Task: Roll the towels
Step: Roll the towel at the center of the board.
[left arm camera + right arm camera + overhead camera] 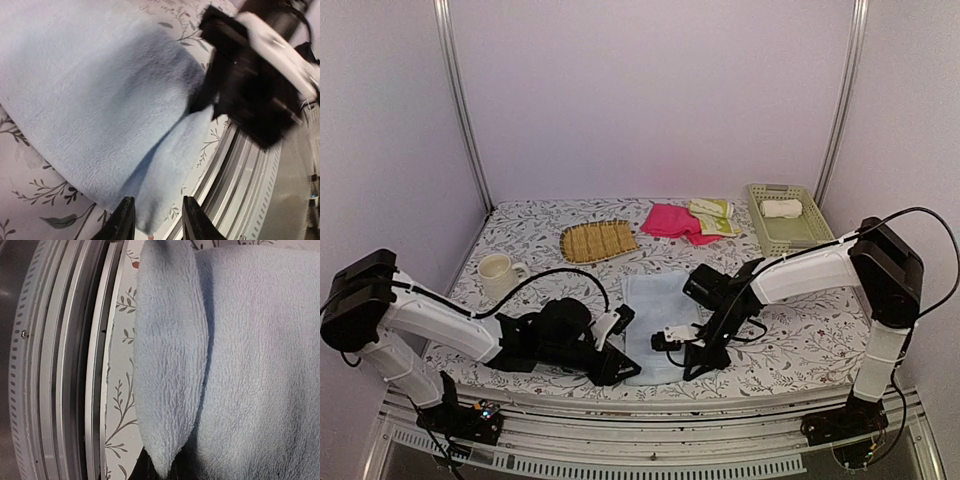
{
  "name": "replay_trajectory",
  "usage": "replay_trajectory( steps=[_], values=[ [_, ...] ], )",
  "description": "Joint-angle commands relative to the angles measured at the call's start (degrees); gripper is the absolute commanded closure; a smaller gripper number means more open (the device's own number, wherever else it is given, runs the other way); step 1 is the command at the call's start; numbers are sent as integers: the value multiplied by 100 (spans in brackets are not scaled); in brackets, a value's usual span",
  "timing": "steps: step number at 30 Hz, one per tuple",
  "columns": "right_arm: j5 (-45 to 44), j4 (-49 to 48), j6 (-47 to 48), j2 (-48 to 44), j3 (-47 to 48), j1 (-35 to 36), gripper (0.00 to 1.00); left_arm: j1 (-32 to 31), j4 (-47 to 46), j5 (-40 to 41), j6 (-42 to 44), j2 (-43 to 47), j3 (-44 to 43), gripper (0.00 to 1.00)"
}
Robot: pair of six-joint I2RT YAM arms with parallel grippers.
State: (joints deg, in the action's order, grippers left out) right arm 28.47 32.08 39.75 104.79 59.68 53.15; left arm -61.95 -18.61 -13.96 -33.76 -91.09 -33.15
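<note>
The floral table (800,340) is carrying everything. The light blue towel (655,300) is lying flat at its near middle, between the two arms, with its near edge lifting into a soft fold along the table's metal rail. The left tool (157,220) is opening, its fingers (122,222) on either side of the left end of that fold. The right tool (695,368) is gripping the fold's other end, which is tapering to a point between dark fingertips barely showing in its wrist view. At the far right the pale green lattice basket (790,232) is holding a rolled cream-white towel (782,209). The pink towel (670,222) is lying crumpled just beside the pale yellow-green towel (713,216). The tan slatted mat (598,241) and a cream mug (497,272) are sitting further left
</note>
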Motion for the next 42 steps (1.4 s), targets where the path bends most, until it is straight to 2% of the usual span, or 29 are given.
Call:
replay_trajectory(
  steps=[1,4,9,16,22,27,29,33,38,42],
  values=[
    [1453,1337,188,837,586,-512,96,-669,73,1717,897,900,435,66],
    [1932,2031,494,1484,1008,-814,96,-1009,-33,2166,1371,1257,667,66],
    [2441,2784,944,2287,1587,-1104,96,-1343,26,2255,2249,1300,565,69],
    [2465,2822,991,2368,1684,-1122,95,-1579,928,2685,3533,-83,-849,56],
    [2461,2787,959,2403,1680,-1115,95,-1600,1043,2885,4292,-1134,-1611,55],
    [2480,2813,963,2387,1687,-1122,94,-1599,1165,2872,4426,-1623,-1977,57],
    [2497,2813,956,2379,1687,-1121,94,-1600,1227,3033,4400,-1772,-2062,61],
    [2499,2834,958,2290,1697,-1122,91,-1596,1201,3044,4326,-1769,-2079,81],
    [2165,2789,870,1363,1493,-1147,68,-1600,1402,2714,4166,-1497,-2066,95],
    [1869,2832,694,291,1323,-1299,61,-1592,1781,2297,3840,-1367,-2142,100]
  ],
)
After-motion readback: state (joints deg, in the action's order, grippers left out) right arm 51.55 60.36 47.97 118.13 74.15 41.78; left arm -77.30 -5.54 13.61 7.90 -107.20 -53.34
